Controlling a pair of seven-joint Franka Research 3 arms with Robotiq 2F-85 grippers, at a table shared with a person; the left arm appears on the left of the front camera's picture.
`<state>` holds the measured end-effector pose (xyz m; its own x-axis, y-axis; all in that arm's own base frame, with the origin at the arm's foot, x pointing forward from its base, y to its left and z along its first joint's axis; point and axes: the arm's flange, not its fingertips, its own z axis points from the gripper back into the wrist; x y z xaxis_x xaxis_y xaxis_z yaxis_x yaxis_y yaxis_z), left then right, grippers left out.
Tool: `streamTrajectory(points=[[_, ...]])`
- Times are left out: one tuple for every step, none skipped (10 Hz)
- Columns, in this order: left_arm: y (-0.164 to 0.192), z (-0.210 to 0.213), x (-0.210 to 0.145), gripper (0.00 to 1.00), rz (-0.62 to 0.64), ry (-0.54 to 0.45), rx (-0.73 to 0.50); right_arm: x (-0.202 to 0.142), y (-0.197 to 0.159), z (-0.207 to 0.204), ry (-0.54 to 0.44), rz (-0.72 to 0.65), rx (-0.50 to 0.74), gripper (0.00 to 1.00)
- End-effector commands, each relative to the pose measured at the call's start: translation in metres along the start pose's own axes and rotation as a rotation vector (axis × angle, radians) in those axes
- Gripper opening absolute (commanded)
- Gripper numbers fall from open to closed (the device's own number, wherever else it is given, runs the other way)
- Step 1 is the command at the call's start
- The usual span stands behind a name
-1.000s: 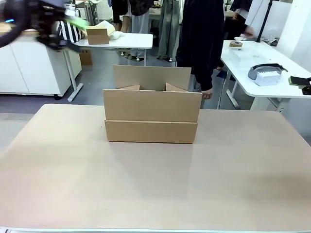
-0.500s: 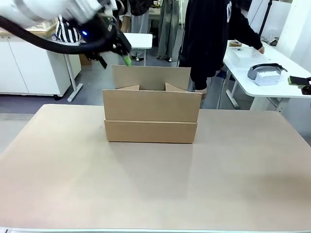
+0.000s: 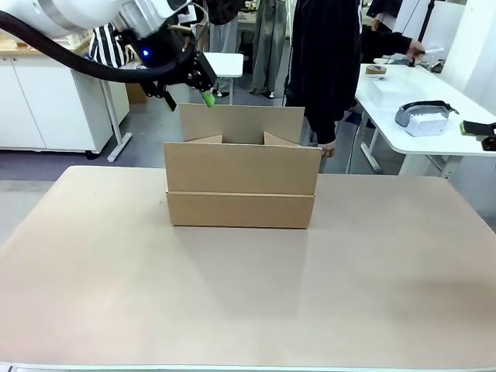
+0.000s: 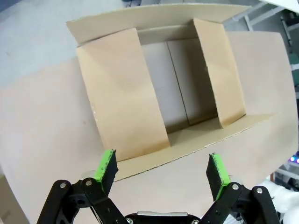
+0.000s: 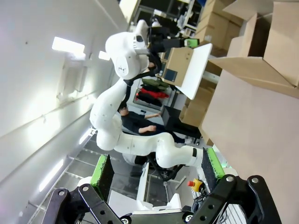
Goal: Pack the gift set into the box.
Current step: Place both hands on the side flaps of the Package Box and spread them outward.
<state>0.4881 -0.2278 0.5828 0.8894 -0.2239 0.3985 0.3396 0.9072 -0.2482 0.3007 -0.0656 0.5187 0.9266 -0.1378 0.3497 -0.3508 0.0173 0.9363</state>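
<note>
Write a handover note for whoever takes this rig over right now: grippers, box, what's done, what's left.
Left gripper: open, empty, hovering above the left end of the box.
Right gripper: open, empty, away from the box.
Box: at the middle of the table's back edge, top open, two end flaps tilted inward; the floor visible between them is bare.
Done: nothing packed, as far as shows.
Left: get the gift set and put it in.

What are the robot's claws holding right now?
Nothing. The left gripper is open and empty, up in the air by the box. The right gripper is open and empty too.
</note>
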Motion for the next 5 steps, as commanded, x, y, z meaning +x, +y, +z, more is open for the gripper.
streamTrajectory(points=[[-0.005, -0.006, 0.000, 1.00, -0.006, 0.017, -0.006, 0.002, 0.000, 0.001, 0.008, 0.032, 0.009, 1.00], [-0.001, -0.010, 0.003, 1.00, 0.070, -0.054, -0.015, 0.002, 0.000, 0.001, 0.008, 0.032, 0.009, 1.00], [-0.002, -0.024, 0.018, 1.00, 0.142, -0.077, 0.019, 0.002, 0.000, 0.001, 0.008, 0.032, 0.009, 1.00], [-0.010, -0.044, 0.038, 1.00, 0.210, -0.065, 0.084, 0.002, 0.000, 0.001, 0.008, 0.032, 0.009, 1.00], [-0.019, -0.063, 0.054, 1.00, 0.209, -0.024, 0.112, 0.002, 0.000, 0.001, 0.008, 0.032, 0.009, 1.00]])
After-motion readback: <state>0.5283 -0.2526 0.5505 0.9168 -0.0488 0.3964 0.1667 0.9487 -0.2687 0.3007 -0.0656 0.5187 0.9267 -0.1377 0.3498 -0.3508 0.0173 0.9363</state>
